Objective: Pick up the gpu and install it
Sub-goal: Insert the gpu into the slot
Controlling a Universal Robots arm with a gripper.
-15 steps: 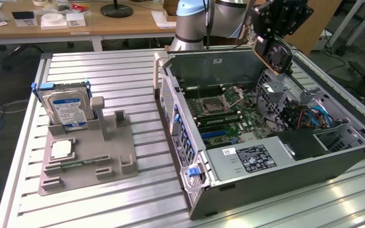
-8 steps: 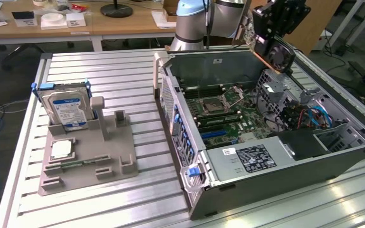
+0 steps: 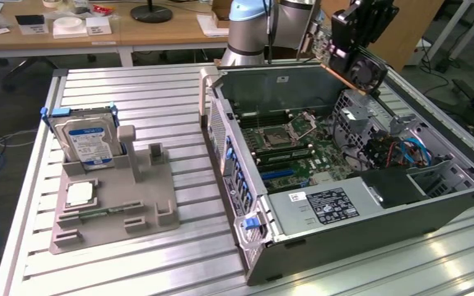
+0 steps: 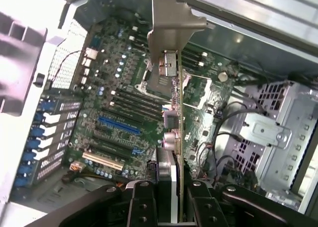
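In the exterior view, I am holding the gpu [image 3: 362,69] clamped in my gripper [image 3: 359,34]. It is hanging tilted above the far edge of the open computer case [image 3: 434,203], toward the exterior view's right, with its round fan facing the camera. The card is hanging clear of the motherboard [image 3: 303,163] inside the case. On the exterior view's left, well apart from the case, a grey fixture [image 3: 150,209] is sitting on the slatted table [image 3: 138,98]. It is carrying a hard drive [image 3: 89,139] standing upright at its far end and a processor chip [image 3: 81,194] lying flat nearer.

In the wrist view, my fingers [image 4: 141,204] are pressing together on the gpu [image 4: 174,132], which is showing edge-on with its metal bracket [image 4: 171,23] at the end away from me. The motherboard [image 4: 114,103] is lying beyond it, with a blue slot [image 4: 119,125] beside the card's line and a drive cage [image 4: 268,132] on the other side.
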